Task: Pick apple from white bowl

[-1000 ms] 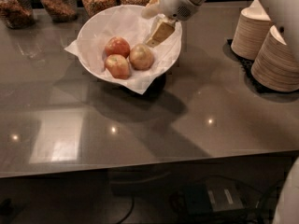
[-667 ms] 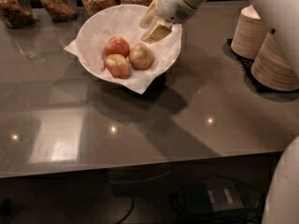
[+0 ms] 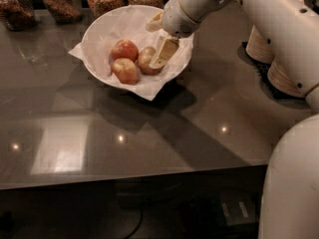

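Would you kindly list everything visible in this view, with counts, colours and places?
bowl: one, white, paper-lined, back centre of the table.
pale apple: one, yellowish-tan, in the bowl, right of the other apples.
red apples: two, orange-red, in the bowl, left of the pale apple.
jars: four, glass with brownish contents, along the back edge.
bowl stacks: two, beige, right side of the table.
table: one, dark grey, glossy.
arm: one, white, reaching in from the right.
pincer: one, tan, open, inside the bowl, one finger over the pale apple's right side.
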Controlling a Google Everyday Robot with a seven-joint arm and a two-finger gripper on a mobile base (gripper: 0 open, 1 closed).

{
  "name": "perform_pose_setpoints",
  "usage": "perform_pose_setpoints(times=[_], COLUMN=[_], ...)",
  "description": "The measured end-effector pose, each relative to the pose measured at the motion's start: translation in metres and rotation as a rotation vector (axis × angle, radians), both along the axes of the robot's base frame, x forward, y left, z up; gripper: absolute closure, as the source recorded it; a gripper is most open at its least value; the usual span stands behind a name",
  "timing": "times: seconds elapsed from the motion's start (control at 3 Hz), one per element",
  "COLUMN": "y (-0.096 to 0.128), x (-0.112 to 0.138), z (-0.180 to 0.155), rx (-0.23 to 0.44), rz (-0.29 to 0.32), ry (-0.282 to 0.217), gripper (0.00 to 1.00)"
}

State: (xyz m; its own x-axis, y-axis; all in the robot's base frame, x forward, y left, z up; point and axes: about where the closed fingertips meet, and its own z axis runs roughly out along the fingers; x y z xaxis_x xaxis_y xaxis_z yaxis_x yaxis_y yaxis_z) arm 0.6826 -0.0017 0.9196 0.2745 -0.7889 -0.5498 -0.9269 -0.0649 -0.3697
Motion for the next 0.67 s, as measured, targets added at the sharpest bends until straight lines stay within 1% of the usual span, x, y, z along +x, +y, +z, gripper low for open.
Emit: perform_pose_setpoints(times=[0.67], y=[0.003], x=[0.013], z=[-0.03], rx=[-0.017], rz=[0.007], ry=[0.047], gripper=[0.3])
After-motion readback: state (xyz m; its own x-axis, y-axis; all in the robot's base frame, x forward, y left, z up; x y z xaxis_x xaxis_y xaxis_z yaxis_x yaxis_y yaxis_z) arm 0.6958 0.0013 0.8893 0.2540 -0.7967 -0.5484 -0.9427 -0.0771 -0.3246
